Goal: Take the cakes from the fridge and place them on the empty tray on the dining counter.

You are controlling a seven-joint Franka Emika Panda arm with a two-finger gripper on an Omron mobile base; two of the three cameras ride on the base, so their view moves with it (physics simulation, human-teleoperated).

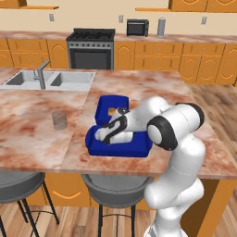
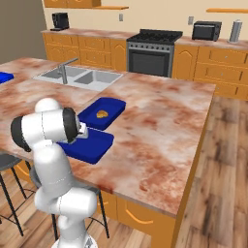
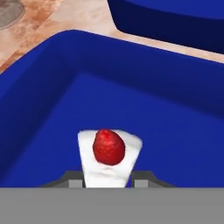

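A: Start with the left base view. How does the arm sit?

B: It rises from the lower right, bends at a big elbow and reaches left and down over the table point(image 1: 41, 134). The end effector point(image 1: 102, 135) hangs low inside the near blue tray point(image 1: 139, 149). Its wrist hides the tray floor, so I cannot see the cake there.

A: And the second tray?

B: The other blue tray point(image 1: 104, 104) lies just behind the near one, with a golden pastry point(image 1: 112, 110) in it. A grey cup point(image 1: 59, 120) stands on the table to the left, and the sink point(image 1: 48, 80) lies further back.

A: Right base view?

B: The arm stands at lower left, its forearm pointing toward the near blue tray point(image 2: 92, 145). The hand is mostly hidden behind the elbow. The pastry tray point(image 2: 104, 112) sits just beyond.

A: Hand view?

B: The white cake with a red strawberry point(image 3: 109, 156) sits right at the end effector point(image 3: 108, 180), between its two grey fingers point(image 3: 73, 179), which stand close against the slice on either side. It is grasping the cake. The tray's blue floor point(image 3: 166, 127) lies directly beneath, and its rim curves round behind. I cannot tell whether the slice touches the floor.
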